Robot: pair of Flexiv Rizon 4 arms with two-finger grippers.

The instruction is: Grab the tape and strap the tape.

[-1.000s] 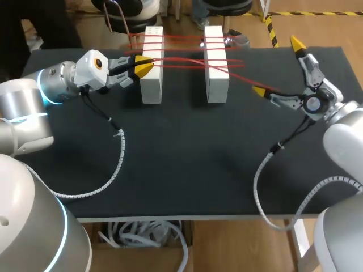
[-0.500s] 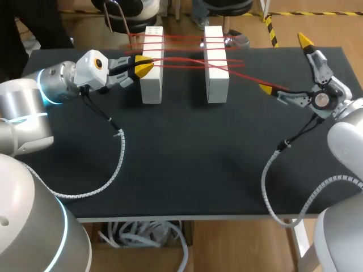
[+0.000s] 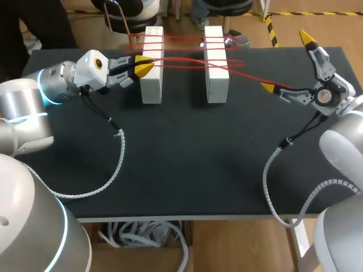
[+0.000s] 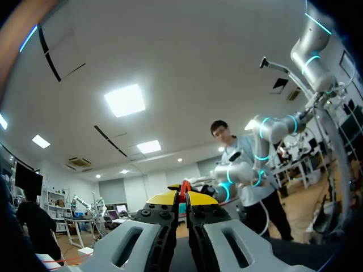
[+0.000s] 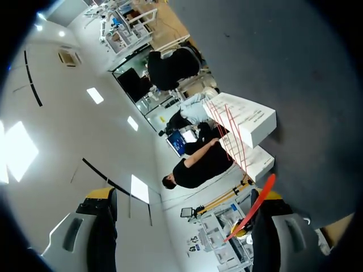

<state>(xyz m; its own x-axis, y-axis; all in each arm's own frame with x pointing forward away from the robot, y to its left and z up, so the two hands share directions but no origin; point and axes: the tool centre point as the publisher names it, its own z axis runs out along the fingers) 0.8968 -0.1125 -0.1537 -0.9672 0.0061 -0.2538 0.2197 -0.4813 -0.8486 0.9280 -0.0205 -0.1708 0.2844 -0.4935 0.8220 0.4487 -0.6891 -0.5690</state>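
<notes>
Judging by the thin red tape (image 3: 184,58) already strung in several strands between the left white rectangular block (image 3: 152,85) and the right white rectangular block (image 3: 217,88), the strapping step is in hand rather than the grabbing. The left gripper (image 3: 144,67) is pinched closed on the tape just beside the left block's near corner; its wrist view shows a red sliver clamped between the yellow tips of the left gripper (image 4: 182,198). The right gripper (image 3: 287,62), out toward the right edge of the black table (image 3: 187,158), stands wide open. One strand of red tape (image 5: 258,204) runs from the right block out to its nearer finger and lies along it, while the other finger is well apart, so nothing is gripped there. The next move, as I read it, calls for the right fingers to close on that strand and carry it back across the blocks under tension, with the left end anchored. The number of turns and which strand lies over which cannot be told where they cross. No roll shows, and whether the strand truly touches the right finger is uncertain.
</notes>
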